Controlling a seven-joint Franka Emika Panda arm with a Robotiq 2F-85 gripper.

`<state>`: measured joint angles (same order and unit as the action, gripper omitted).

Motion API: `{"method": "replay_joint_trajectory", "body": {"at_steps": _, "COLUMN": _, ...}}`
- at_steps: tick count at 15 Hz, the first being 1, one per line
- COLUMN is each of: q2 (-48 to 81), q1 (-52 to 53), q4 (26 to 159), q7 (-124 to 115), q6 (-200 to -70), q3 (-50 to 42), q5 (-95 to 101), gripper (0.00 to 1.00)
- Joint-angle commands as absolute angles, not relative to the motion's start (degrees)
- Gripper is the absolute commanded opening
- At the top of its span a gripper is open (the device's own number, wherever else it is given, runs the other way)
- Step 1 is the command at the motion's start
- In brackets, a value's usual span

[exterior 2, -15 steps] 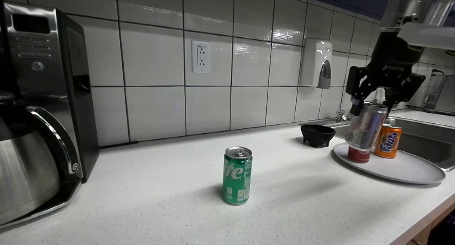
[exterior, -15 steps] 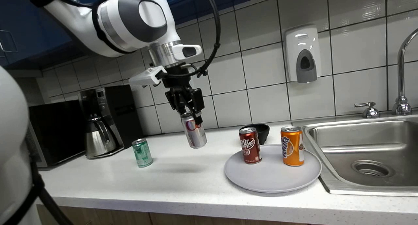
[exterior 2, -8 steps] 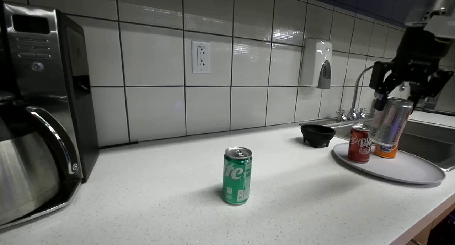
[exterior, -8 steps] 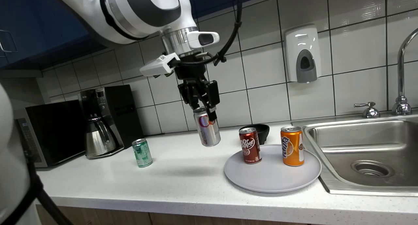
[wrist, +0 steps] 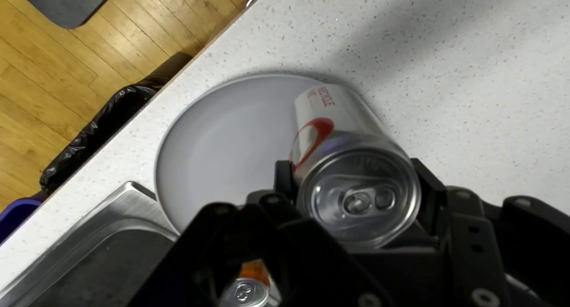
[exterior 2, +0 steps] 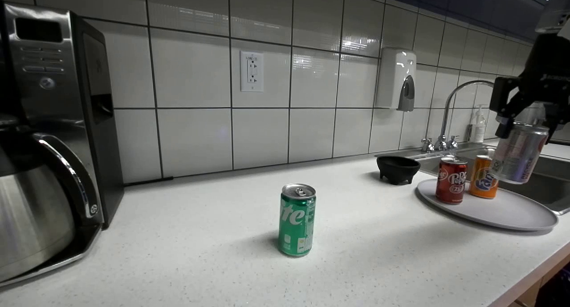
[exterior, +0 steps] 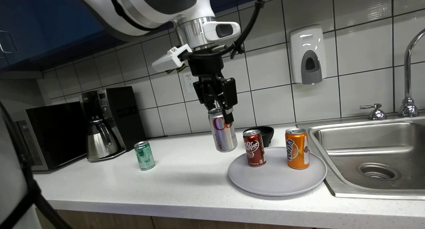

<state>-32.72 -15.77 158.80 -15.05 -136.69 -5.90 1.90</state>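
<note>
- Your pincer (exterior: 220,112) gripped a silver can (exterior: 223,138), tilted, above the worktop (exterior: 109,185) near the grey plate (exterior: 275,180).
- Only your wrist view showed its pull tab (wrist: 358,203).
- You saw the microwave (exterior: 56,139) in an exterior view only.

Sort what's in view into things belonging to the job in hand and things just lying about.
Likely part of the job:
silver can, held by the gripper
gray plate
Dr Pepper can
Fanta can

Seemingly lying about:
green can (less certain)
black bowl
coffee maker
soap dispenser
</note>
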Motion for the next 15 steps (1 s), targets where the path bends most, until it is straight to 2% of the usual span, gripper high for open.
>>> {"method": "replay_joint_trajectory", "body": {"at_steps": 1, "q2": -33.5, "q1": -18.3, "q4": 158.9, "q7": -16.1, "q6": -137.1, "q3": -5.0, "q5": 3.9, "gripper": 0.38}}
{"method": "replay_joint_trajectory", "body": {"at_steps": 15, "q2": -21.9, "q1": -22.9, "q4": 155.3, "q7": -20.0, "q6": -146.3, "q3": -5.6, "q5": 7.0, "gripper": 0.38}}
